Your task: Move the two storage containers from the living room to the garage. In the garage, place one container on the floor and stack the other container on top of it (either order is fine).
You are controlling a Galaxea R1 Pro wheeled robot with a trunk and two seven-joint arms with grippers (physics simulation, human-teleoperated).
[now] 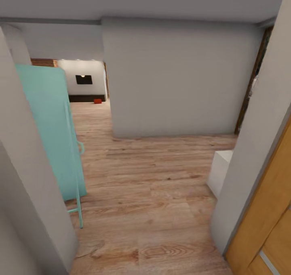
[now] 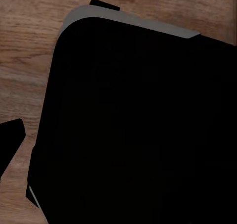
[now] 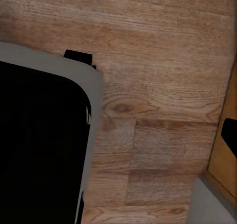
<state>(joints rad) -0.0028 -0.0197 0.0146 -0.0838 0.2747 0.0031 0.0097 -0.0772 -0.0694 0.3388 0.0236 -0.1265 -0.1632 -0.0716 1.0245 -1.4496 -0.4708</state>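
Storage container [image 1: 97,101] sits far ahead down the wood-floored hallway [image 1: 153,210], past the teal board [image 1: 52,133]; pincer states cannot be told.

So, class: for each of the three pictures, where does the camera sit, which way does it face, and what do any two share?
Head view: high on the robot, facing forward and down a hallway toward a far red container; none of its body shows.
Left wrist view: on the left arm, facing down at the robot's black base.
Right wrist view: on the right arm, facing down beside that base.
Shared: the wood-plank floor.
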